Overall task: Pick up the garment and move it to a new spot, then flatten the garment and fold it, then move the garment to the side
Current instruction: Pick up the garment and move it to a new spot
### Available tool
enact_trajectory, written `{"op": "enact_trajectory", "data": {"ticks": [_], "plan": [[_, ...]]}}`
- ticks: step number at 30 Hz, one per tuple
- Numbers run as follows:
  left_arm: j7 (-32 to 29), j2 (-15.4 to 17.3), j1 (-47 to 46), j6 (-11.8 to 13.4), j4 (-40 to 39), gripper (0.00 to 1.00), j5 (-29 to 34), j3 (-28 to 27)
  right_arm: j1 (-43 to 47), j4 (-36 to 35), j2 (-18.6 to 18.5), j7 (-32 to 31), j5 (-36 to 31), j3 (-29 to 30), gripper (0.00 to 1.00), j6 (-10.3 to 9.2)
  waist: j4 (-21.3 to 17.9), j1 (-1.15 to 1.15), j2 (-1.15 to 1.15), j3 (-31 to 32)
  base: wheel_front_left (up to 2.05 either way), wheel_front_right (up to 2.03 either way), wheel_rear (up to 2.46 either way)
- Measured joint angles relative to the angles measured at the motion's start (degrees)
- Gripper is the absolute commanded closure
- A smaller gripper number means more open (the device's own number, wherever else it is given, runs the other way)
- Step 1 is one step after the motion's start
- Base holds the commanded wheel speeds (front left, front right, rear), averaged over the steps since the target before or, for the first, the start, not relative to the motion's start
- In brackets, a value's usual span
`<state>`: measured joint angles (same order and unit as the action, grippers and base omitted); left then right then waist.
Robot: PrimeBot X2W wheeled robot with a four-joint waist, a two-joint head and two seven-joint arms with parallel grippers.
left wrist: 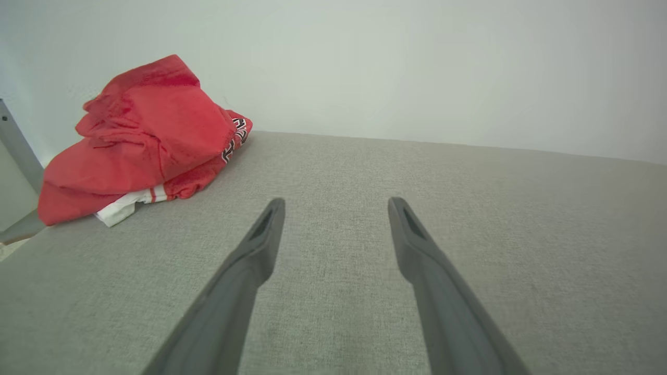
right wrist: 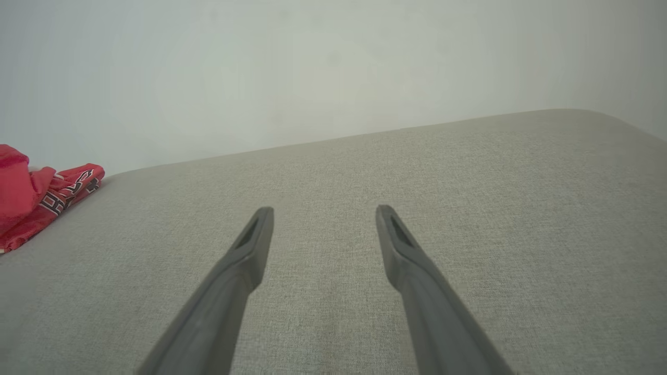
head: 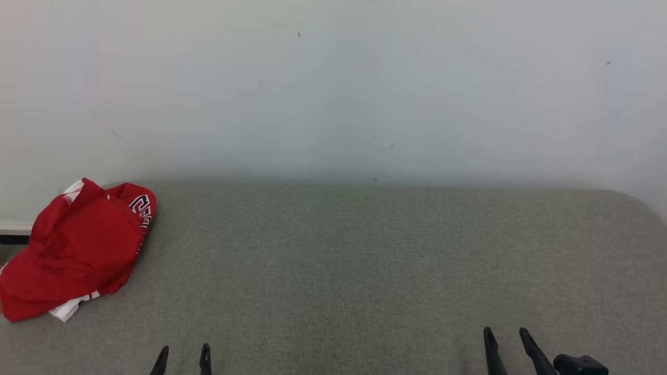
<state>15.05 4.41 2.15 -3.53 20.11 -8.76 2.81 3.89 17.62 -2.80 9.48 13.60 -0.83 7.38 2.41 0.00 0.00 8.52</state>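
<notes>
The garment (head: 78, 250) is a crumpled red piece with white trim and dark lettering, heaped at the far left of the grey fabric surface (head: 365, 271). It also lies at the upper left of the left wrist view as the garment (left wrist: 140, 140), and at the left edge of the right wrist view as the garment (right wrist: 36, 195). My left gripper (head: 184, 350) stands open at the bottom edge, well to the right of the heap and nearer me; its gap (left wrist: 336, 203) holds nothing. My right gripper (head: 506, 333) is open and empty at the lower right, seen likewise as the right gripper (right wrist: 324, 211).
A pale wall (head: 333, 88) rises directly behind the grey surface. The surface curves off at its far right corner (head: 641, 205). Left of the garment the surface ends, with a dark gap and a pale ledge (head: 13, 232) beyond it.
</notes>
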Motion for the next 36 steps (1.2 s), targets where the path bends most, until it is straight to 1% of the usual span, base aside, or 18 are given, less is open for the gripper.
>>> {"op": "enact_trajectory", "data": {"ticks": [7, 9, 20, 26, 30, 36], "plan": [[0.00, 1.13, -1.31, 0.07, 1.33, 0.00, -0.69, -1.05, 0.83, -0.70, -0.01, -0.97, 0.58, -0.29, 0.00, 0.00, 3.61, 0.00, 0.00, -0.24, 0.00, 0.00, 0.00], [0.00, 1.22, -1.22, 0.51, 1.34, 0.00, -0.74, -1.09, 0.85, -0.71, -0.02, -0.88, 1.07, -0.38, 0.00, 0.00, 5.09, 0.00, 0.00, -0.31, 0.00, 0.00, 0.00], [-0.12, 2.55, -1.01, 1.13, 0.82, 0.00, -1.59, -2.01, 0.38, 1.30, -0.02, 1.15, 3.57, -2.08, 0.00, 0.01, 15.21, 0.00, 0.00, -0.72, 0.00, 0.00, 0.00], [-0.25, 3.16, -0.76, 2.23, -0.51, 0.00, -2.49, -3.67, -2.32, 2.27, 0.00, 1.63, 3.87, -4.04, 0.00, 0.01, 20.48, 0.00, 0.00, -1.26, 0.00, 0.00, 0.00], [-0.23, 3.27, 0.19, 2.70, -1.26, 0.00, -3.48, -4.47, -4.43, 3.46, 0.00, 1.63, 3.77, -5.46, 0.00, 0.01, 22.68, 0.00, 0.00, -2.39, 0.00, 0.00, 0.00], [-0.08, 3.14, 0.70, 3.31, -2.78, 0.00, -3.89, -4.82, -6.92, 5.28, 0.00, 1.71, 3.78, -7.36, 0.00, 0.01, 24.38, 0.00, -0.01, -4.33, 0.00, 0.00, 0.00]]}}
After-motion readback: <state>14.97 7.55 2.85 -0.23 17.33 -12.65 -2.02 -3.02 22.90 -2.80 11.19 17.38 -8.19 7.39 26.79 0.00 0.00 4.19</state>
